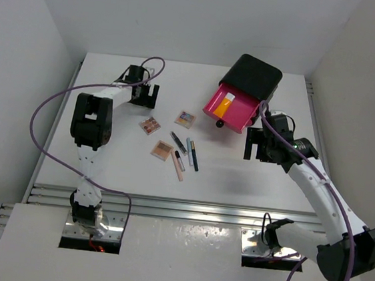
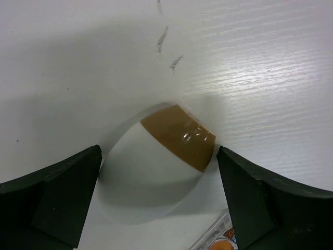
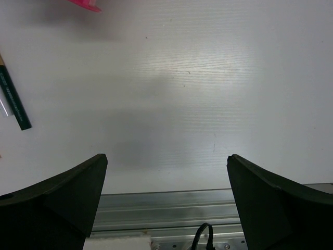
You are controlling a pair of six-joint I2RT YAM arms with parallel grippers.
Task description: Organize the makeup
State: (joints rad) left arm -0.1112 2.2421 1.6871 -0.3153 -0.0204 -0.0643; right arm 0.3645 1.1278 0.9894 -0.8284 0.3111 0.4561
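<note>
Puff (image 2: 156, 172), white with a tan end, clear only from the left wrist; from above, lost under the left tool (image 1: 145, 96). Lies on the table (image 2: 260, 67) between that tool's fingers (image 2: 57, 203), spread wide and released, astride it without a grip. Sits very close to both; contact too fine to judge. Palette corner (image 2: 218, 242) just beside it, cut off by the lower edge. Grey scuff marks (image 2: 162, 39) on the table beyond.

Right tool (image 1: 256, 150) wide open too and empty, over bare table well right of the makeup. From its wrist, little to see: the end of a dark green pencil (image 3: 14, 101) at the left edge, with light lettering along the barrel too small to read; a sliver of pink drawer (image 3: 86, 5) at the top; a metal rail (image 3: 208, 205) along the near table edge.

Mid-table from above, loosely grouped: left palette (image 1: 150, 125), far palette (image 1: 185, 119), near palette (image 1: 161, 150), then a black pencil (image 1: 178, 141), a pale-blue pencil (image 1: 190, 150) and a peach tube (image 1: 180, 172), side by side and near one another. Patterns on the palettes too small to tell.

Black box (image 1: 253, 75) at the far right corner, drawer pulled out toward the middle, holding something orange and white (image 1: 225, 104), not identifiable. Plenty of bare table between the pencils and the right tool, and along the near rail.
</note>
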